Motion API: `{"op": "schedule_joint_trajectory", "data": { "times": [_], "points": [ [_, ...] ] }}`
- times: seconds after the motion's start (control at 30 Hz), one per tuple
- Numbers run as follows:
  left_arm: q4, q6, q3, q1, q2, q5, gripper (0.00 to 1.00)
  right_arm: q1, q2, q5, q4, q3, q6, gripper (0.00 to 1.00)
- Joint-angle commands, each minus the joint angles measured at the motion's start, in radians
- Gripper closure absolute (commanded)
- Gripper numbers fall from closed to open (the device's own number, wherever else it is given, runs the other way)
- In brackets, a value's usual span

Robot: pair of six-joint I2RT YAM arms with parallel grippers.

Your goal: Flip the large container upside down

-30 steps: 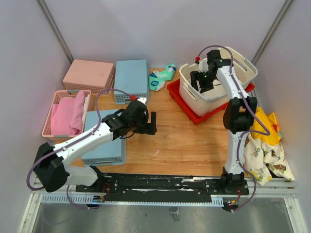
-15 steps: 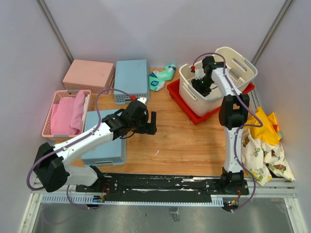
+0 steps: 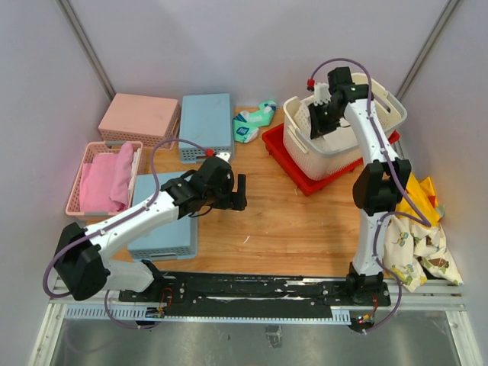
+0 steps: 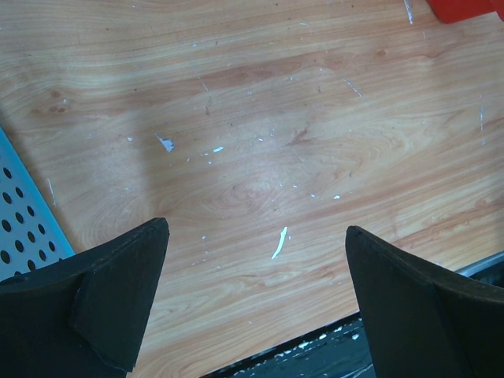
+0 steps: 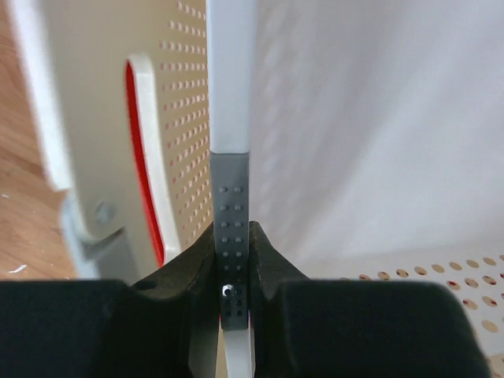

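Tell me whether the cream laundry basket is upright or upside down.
Upright: the cream laundry basket opens upward over the red tray; the right gripper is shut on its rim.

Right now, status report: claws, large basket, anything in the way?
Left claw open over bare table. Right claw shut on large container wall. Container opening-up over red tray, not flipped. Green-and-white package beside tray, apart.

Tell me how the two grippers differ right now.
The left gripper is open and holds nothing; the right gripper is shut on the large container's wall. The left hangs over the wooden table; the right reaches over the red tray. Both have black fingers.
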Motion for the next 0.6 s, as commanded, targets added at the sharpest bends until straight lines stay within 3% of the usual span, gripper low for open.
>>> {"op": "schedule_joint_trajectory", "data": {
  "times": [0.0, 0.13, 0.43, 0.57],
  "points": [
    [0.008, -0.015, 0.016, -0.006, -0.032, -0.010, 0.01, -0.007, -0.141, 0.022, -0.017, 0.010, 0.058, 1.00],
    [0.060, -0.008, 0.028, -0.006, -0.042, 0.081, 0.01, -0.006, -0.299, 0.005, 0.045, -0.032, 0.136, 1.00],
    [0.100, -0.026, 0.049, -0.006, -0.134, 0.139, 0.01, 0.002, -0.669, -0.035, 0.168, -0.114, 0.255, 1.00],
    [0.107, -0.024, 0.138, -0.006, -0.245, 0.233, 0.01, 0.124, -0.809, -0.027, 0.235, -0.208, 0.237, 0.99]
  ]
}}
